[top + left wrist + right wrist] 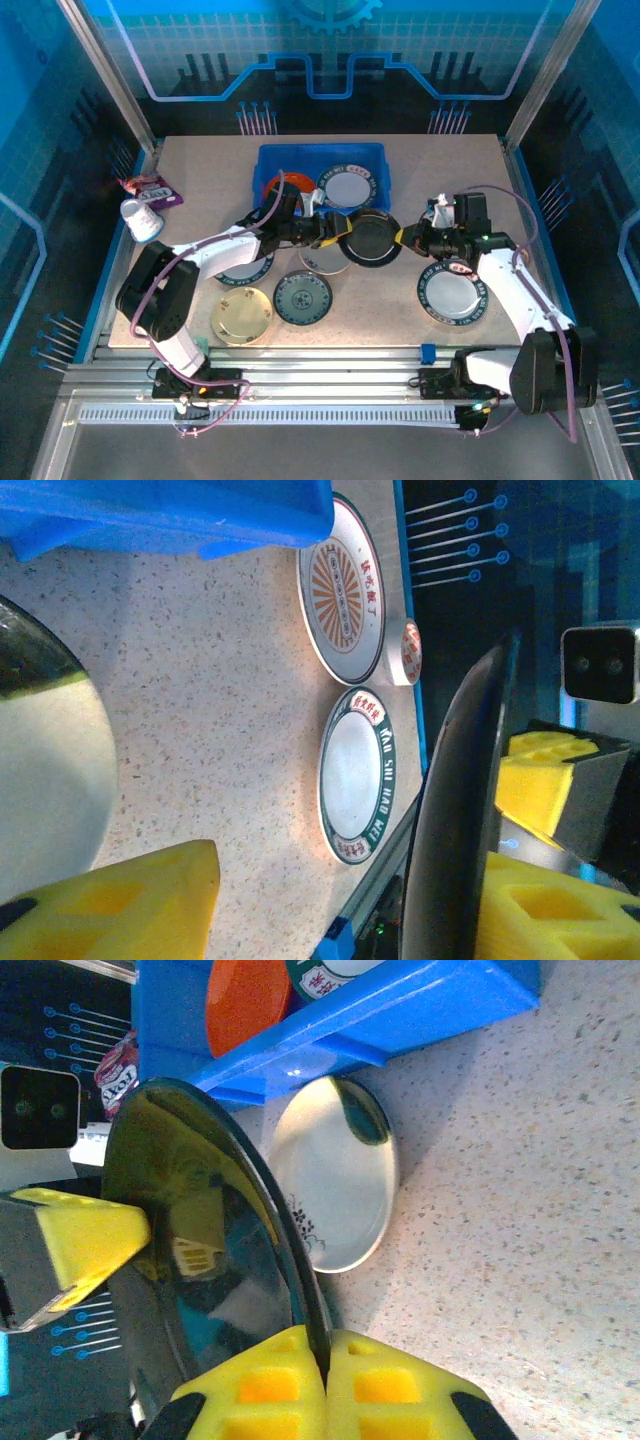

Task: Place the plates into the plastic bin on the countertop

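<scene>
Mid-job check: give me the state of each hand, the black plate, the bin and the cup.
Right hand: shut on the black plate, clamping its rim.
Left hand: open, fingers straddling the opposite rim.
Black plate: held above the countertop.
Plastic bin: holds an orange plate and a white patterned one.
White cup: tipped over.

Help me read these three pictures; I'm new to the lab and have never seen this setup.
Two robot arms are bolted at the near edge of a beige speckled countertop. One picture looks down from above; the other two come from cameras on each wrist. The right hand is clamped on the rim of a glossy black round plate, held up between the arms, and the left hand has its yellow fingers either side of the opposite rim. A bright blue plastic bin already holds an orange plate and a white one. More plates lie around.
</scene>
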Motion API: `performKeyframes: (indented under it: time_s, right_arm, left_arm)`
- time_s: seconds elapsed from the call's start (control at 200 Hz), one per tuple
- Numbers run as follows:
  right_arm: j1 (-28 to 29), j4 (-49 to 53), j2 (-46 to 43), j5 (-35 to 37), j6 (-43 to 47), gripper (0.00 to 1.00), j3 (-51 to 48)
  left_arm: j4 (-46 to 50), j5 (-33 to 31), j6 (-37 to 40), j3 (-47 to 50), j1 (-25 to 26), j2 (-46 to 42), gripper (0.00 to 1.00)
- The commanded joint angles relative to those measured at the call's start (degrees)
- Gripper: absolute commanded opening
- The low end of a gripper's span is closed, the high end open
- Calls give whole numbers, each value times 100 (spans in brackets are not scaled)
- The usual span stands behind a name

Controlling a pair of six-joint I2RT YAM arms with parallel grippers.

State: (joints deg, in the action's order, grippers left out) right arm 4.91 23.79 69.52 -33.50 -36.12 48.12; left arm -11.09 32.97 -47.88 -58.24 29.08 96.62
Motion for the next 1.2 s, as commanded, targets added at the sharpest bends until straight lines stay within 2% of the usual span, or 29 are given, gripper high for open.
performKeyframes:
  time_s: [0.0, 0.035, 0.085, 0.18, 0.24, 0.275, 0.355, 0.41, 0.43, 0.45, 0.5, 0.575, 0.59, 0.615, 0.635, 0.69, 0.705, 0.836, 1.196]
  right_arm:
    - [171, -198, 112, -270, -131, 0, 197]
    - [220, -217, 168, -249, -132, 0, 327]
    - [293, -217, 247, -187, -132, 0, 436]
    - [401, -374, 381, -188, -207, 0, 529]
    - [448, -549, 465, -193, -273, 21, 565]
    - [471, -631, 526, -213, -310, 30, 589]
    - [540, -733, 713, -245, -352, 40, 695]
    - [602, -808, 857, -244, -373, 42, 764]
    - [627, -858, 908, -252, -394, 41, 796]
    - [648, -926, 958, -264, -420, 36, 815]
    - [691, -1060, 1080, -275, -529, 0, 875]
    - [746, -1184, 1261, -167, -652, 0, 1048]
    - [758, -1206, 1303, -128, -659, 0, 1093]
    - [777, -1225, 1377, -62, -660, 0, 1200]
    - [796, -1236, 1441, -2, -658, 0, 1288]
    - [858, -1245, 1722, 129, -636, 0, 1600]
    - [874, -1239, 1802, 171, -627, 0, 1690]
    - [1094, -1140, 2655, 632, -514, 0, 2638]
    - [1569, -1023, 5089, 1290, -429, 0, 5237]
  left_arm:
    - [-96, 115, -28, 36, 9, -240, 33]
    - [-44, 73, -4, 15, 5, -236, 22]
    - [19, 34, 22, -7, 10, -249, 0]
    - [190, -51, 94, -70, -11, -265, 0]
    - [121, -44, 40, -31, -49, -307, 0]
    - [-22, 9, -58, 24, -85, -334, 0]
    - [-337, 101, -304, 173, -208, -413, 0]
    - [-481, 187, -400, 229, -273, -459, 0]
    - [-489, 202, -414, 234, -279, -480, 0]
    - [-478, 214, -420, 234, -294, -497, 0]
    - [-357, 195, -364, 206, -311, -559, 0]
    - [-109, 135, -229, 199, -381, -671, 0]
    - [-69, 113, -200, 203, -408, -701, 5]
    - [9, 61, -157, 224, -448, -767, 27]
    - [78, 4, -123, 252, -492, -823, 49]
    - [274, -181, -14, 340, -604, -1024, 91]
    - [362, -265, 30, 359, -635, -1083, 98]
    - [1084, -701, 416, 452, -930, -1640, 99]
    - [1652, -569, 568, 1179, -1935, -3005, 99]
